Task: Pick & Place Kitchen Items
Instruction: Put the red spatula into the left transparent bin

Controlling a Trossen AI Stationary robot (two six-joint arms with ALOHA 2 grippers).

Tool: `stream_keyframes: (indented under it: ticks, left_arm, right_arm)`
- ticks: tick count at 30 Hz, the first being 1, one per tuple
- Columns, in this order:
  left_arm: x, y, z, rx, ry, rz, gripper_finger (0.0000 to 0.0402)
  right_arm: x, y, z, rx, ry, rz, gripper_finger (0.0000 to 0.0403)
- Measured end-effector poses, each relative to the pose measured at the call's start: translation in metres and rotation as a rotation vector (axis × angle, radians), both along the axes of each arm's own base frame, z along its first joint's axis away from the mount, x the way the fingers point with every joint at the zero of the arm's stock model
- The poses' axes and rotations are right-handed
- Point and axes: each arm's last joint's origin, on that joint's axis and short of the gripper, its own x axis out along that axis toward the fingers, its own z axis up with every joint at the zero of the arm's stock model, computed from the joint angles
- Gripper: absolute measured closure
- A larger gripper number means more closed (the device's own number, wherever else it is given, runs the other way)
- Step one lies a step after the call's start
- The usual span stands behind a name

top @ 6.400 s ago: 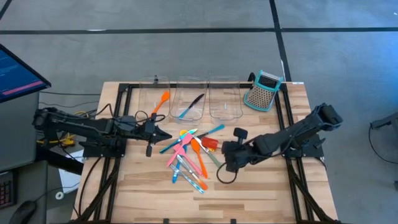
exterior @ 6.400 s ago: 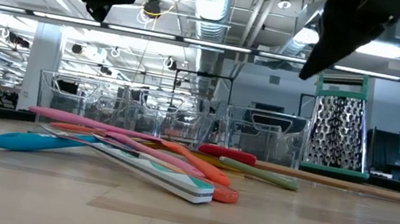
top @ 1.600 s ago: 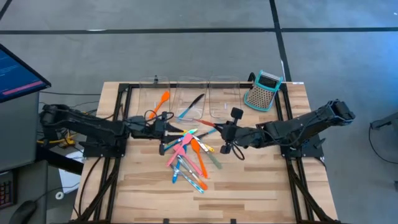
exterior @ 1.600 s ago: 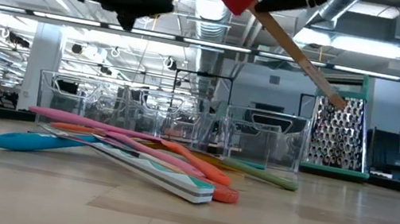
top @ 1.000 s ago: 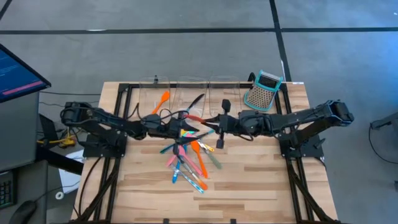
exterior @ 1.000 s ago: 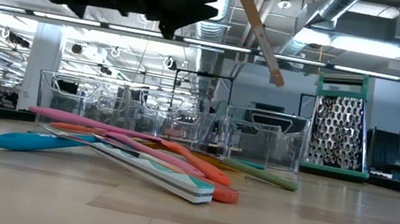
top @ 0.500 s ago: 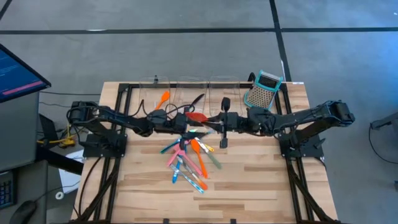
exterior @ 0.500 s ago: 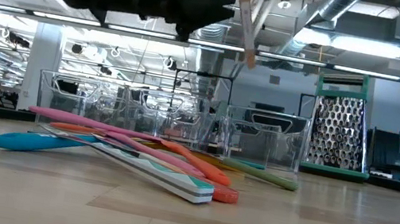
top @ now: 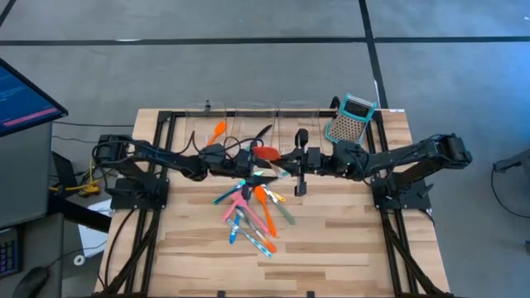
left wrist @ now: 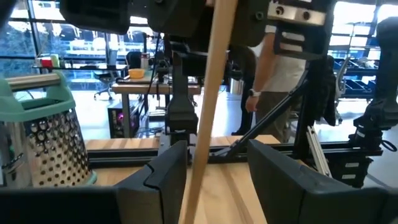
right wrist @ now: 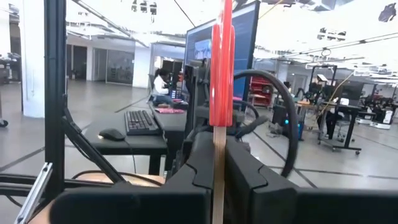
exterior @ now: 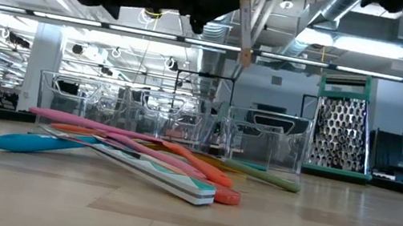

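Wooden table (top: 348, 240) fills the frame's lower middle in the high view, with the left arm reaching in from the left edge; its gripper (top: 241, 159) sits just left of centre, fingers (left wrist: 166, 177) spread on either side of the spatula's wooden handle without clamping it. Below centre lies the utensil pile (top: 252, 207): pink, teal, blue and orange pieces crossing one another on the boards. At centre the red spatula (top: 265, 153) hangs in the air above the pile, between the two grippers. Right of it the right gripper (top: 290, 161) pinches the handle, fingers (right wrist: 245, 171) pressed against it. Three clear bins (top: 252, 132) stand behind at upper centre, and a grater (top: 349, 121) at upper right.
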Motion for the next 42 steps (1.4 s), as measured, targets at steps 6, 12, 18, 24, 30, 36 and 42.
stream_keyframes:
  ticks: [6, 12, 18, 24, 30, 36, 42]
  left_arm:
    - [0.0093, 0.002, -0.0063, -0.001, 0.02, 0.006, 0.0244]
    - [0.0098, 0.0021, -0.0059, -0.001, 0.007, 0.009, 0.0244]
    - [0.0099, 0.002, -0.0059, -0.001, 0.006, 0.009, 0.0244]
    - [0.0098, 0.002, -0.0057, -0.001, 0.005, 0.008, 0.0273]
    - [0.0098, 0.002, -0.0059, -0.001, 0.006, 0.008, 0.032]
    - [0.0098, 0.0021, -0.0059, -0.001, 0.006, 0.011, 0.0358]
    - [0.0097, 0.0019, -0.0063, 0.007, 0.007, 0.005, 0.0391]
  right_arm:
    - [0.0, 0.0, 0.0, 0.0, 0.0, 0.0, 0.0396]
    - [-0.0001, 0.0001, 0.0002, -0.001, -0.002, 0.0, 0.0396]
    - [-0.0001, 0.0002, 0.0002, -0.001, -0.003, 0.0, 0.0396]
    - [-0.0001, 0.0002, 0.0003, -0.001, -0.003, 0.0, 0.0396]
    - [-0.0001, 0.0002, 0.0003, -0.001, -0.003, 0.0, 0.0396]
    - [-0.0001, 0.0003, 0.0003, 0.0, -0.003, 0.002, 0.0396]
    - [-0.0001, 0.0002, 0.0003, 0.009, -0.003, 0.001, 0.0396]
